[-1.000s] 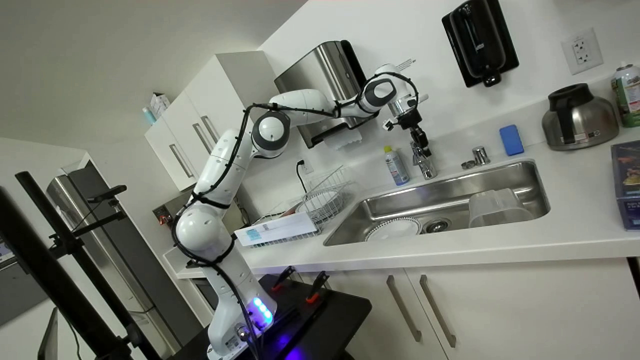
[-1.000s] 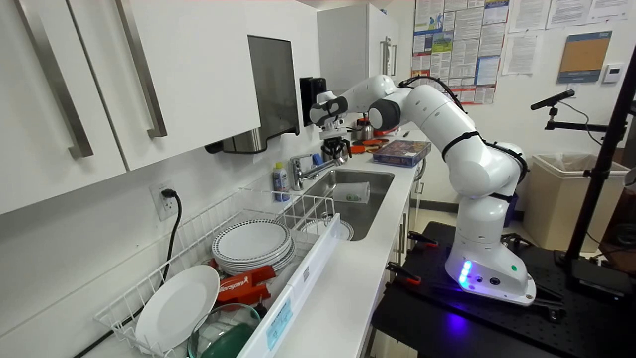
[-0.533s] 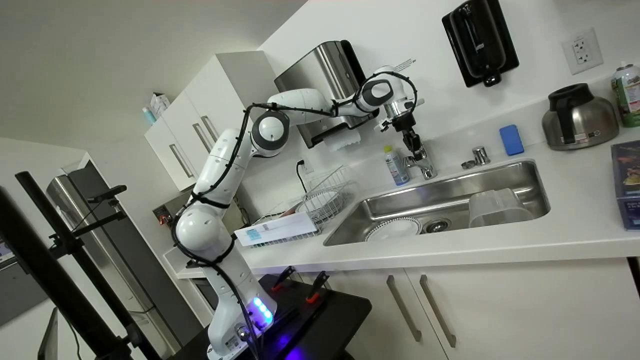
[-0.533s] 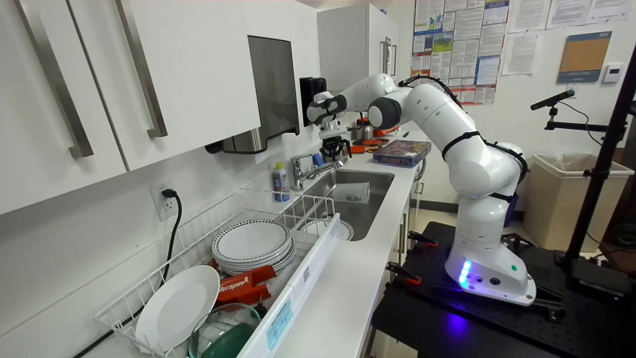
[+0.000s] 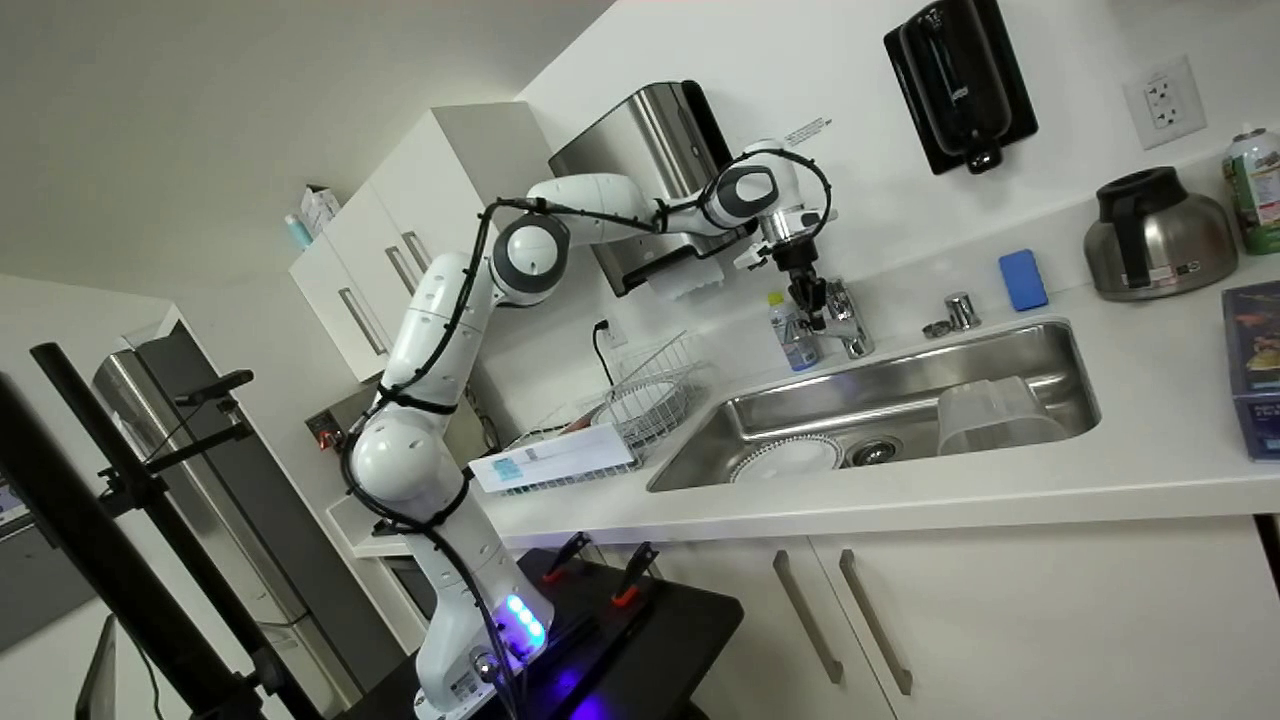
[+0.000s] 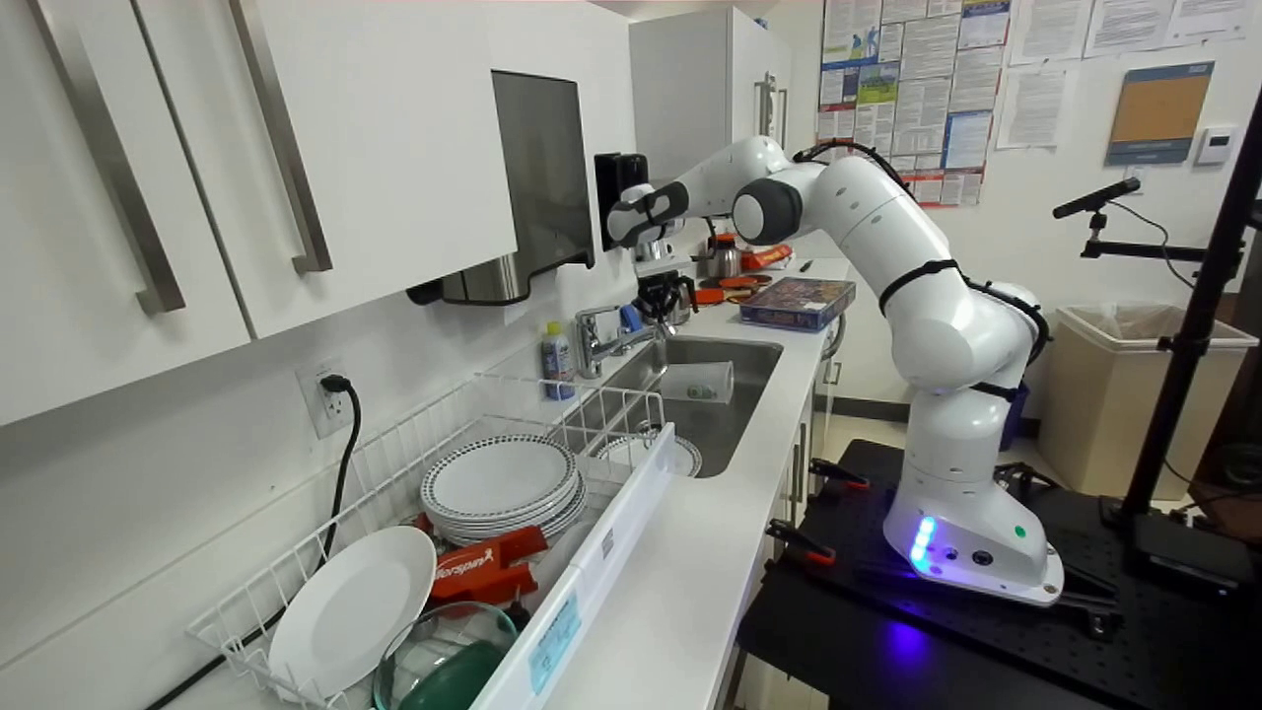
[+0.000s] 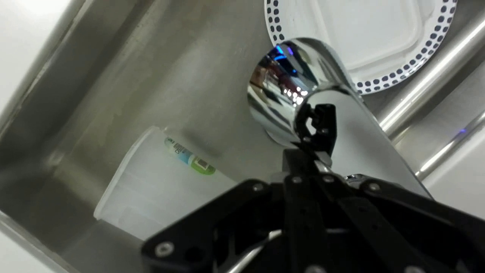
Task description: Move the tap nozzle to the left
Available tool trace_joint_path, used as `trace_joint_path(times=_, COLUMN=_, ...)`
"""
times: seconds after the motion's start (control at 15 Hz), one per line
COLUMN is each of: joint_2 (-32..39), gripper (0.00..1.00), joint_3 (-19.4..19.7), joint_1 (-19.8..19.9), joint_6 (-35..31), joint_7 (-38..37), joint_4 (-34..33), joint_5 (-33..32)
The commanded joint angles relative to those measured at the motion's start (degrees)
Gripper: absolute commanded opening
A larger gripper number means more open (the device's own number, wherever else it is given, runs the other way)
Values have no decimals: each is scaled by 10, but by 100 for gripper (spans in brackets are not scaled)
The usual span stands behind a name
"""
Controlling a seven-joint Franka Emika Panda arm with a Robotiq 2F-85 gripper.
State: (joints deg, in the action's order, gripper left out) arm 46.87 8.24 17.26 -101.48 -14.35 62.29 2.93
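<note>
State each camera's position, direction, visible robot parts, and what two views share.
An exterior view: room side, facing the rectangular steel sink; white jointed arm, black gripper.
An exterior view: near stacked round white plates, looking along the sink; arm, gripper.
Wrist view: on the arm, looking down at the silver metal nozzle; gripper.
Both exterior views share arm, sink.

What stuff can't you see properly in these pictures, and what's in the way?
Tap: in the wrist view, the pincer covers part of it, so I can't tell if they touch.
Plate: in the wrist view, the top edge cuts it off.
Glass bowl: in an exterior view, the bottom edge cuts it off.
Bottle: its writing is too small to read in both exterior views.
</note>
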Motion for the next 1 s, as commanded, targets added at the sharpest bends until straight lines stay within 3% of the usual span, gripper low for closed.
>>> trace_joint_path(times=0.0, joint_2=-61, gripper=0, joint_3=-17, joint_1=-2, joint_6=-6, joint_7=32, joint_4=90, joint_5=12)
trace_joint_path(times=0.33, joint_2=-104, gripper=0, joint_3=-46, joint_1=1, joint_6=-35, joint_7=60, joint_4=166, joint_5=28)
trace_joint_path(times=0.93, joint_2=-162, gripper=0, joint_3=-48, joint_1=-17, joint_6=-134, joint_7=121, joint_4=283, joint_5=113)
